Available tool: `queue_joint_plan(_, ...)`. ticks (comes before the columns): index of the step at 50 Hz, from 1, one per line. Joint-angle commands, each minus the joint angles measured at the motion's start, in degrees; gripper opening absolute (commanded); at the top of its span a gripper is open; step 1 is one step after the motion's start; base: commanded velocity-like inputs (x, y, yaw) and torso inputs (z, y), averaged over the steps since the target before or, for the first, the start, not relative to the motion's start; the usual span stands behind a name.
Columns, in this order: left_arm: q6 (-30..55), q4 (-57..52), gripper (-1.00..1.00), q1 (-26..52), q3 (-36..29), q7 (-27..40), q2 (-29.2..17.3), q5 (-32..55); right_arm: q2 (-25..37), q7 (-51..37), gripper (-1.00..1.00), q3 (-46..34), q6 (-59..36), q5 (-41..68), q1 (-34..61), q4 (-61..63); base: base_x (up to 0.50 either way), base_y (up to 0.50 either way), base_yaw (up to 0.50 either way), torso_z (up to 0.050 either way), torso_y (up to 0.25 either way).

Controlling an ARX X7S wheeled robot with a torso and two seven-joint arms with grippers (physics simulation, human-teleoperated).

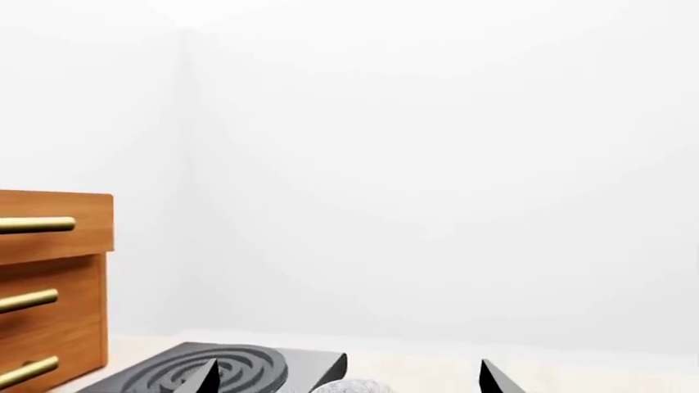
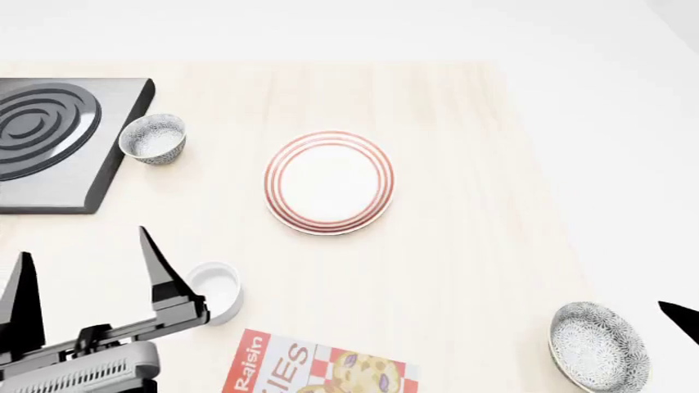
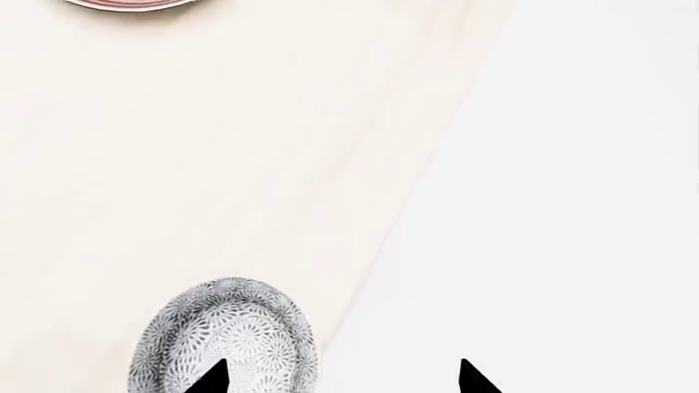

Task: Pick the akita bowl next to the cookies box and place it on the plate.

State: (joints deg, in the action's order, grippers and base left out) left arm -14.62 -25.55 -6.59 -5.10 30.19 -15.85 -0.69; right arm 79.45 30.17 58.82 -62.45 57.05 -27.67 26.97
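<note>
The akita bowl (image 2: 598,345), speckled grey and white, stands near the table's front right edge, to the right of the red cookies box (image 2: 317,368). In the right wrist view the akita bowl (image 3: 224,336) lies under one finger of my open right gripper (image 3: 340,378), whose other finger is past the table edge. Only a dark fingertip (image 2: 679,318) of that gripper shows in the head view, just right of the bowl. The red-ringed plate (image 2: 327,182) sits mid-table, and its rim (image 3: 126,3) shows in the right wrist view. My left gripper (image 2: 83,242) hangs open and empty at the front left.
A look-alike speckled bowl (image 2: 153,137) stands beside the black stove (image 2: 49,135), and its top (image 1: 352,386) shows between the left fingers. A plain white cup (image 2: 213,291) sits beside the left gripper. A wooden drawer cabinet (image 1: 49,286) stands beyond the stove (image 1: 208,368).
</note>
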Motion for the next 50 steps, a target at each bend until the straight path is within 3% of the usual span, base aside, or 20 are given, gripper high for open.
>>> queue_joint_plan(1, 0.49, 0.50, 1.00, 0.18, 0.39, -1.08, 0.89, -1.26, 0.05, -0.51, 1.00, -0.94, 1.25, -1.29, -0.01, -1.23, 0.00, 0.00, 0.00, 0.000, 0.000)
queue_joint_plan(11, 0.94, 0.50, 1.00, 0.29, -0.04, -0.90, 0.73, -1.49, -1.48, -1.20, 1.00, -2.52, 1.92, -3.49, -0.75, -1.26, 0.00, 0.00, 0.00, 0.000, 0.000)
queue_joint_plan(14, 1.06, 0.52, 1.00, 0.34, -0.20, -0.90, 0.65, -1.57, -0.29, -5.83, 1.00, -5.37, 4.52, -2.61, 0.08, -3.31, 0.00, 0.00, 0.00, 0.000, 0.000)
queue_joint_plan(16, 1.20, 0.45, 1.00, 0.38, -0.16, -0.82, 0.59, -1.55, 2.06, -13.52, 1.00, -9.01, 7.32, 2.60, 1.62, -7.42, 0.00, 0.00, 0.00, 0.000, 0.000)
queue_joint_plan(25, 1.11, 0.76, 1.00, 0.47, -0.46, -0.67, 0.43, -1.50, 3.19, -18.77, 1.00, -11.76, 11.38, 4.71, 2.79, -8.28, 0.00, 0.00, 0.00, 0.000, 0.000)
queue_joint_plan(27, 1.02, 0.85, 1.00, 0.48, -0.50, -0.61, 0.38, -1.53, 6.63, -29.10, 1.00, -14.79, 15.84, 10.02, 3.08, -13.78, 0.00, 0.00, 0.00, 0.000, 0.000)
queue_joint_plan(40, 1.04, 1.19, 1.00, 0.63, -1.01, -0.42, 0.18, -1.50, 5.12, -22.75, 1.00, -13.85, 14.93, 6.96, 3.81, -10.38, 0.00, 0.00, 0.00, 0.000, 0.000)
queue_joint_plan(45, 0.82, 1.42, 1.00, 0.59, -1.14, -0.35, 0.05, -1.41, 5.42, -27.24, 1.00, -16.97, 23.48, 1.42, 3.02, -11.08, 0.00, 0.00, 0.00, 0.000, 0.000)
queue_joint_plan(50, 1.23, 1.17, 1.00, 0.64, -1.34, -0.28, 0.01, -1.44, 4.67, -27.00, 1.00, -17.28, 22.07, 0.24, 2.50, -9.68, 0.00, 0.00, 0.00, 0.000, 0.000)
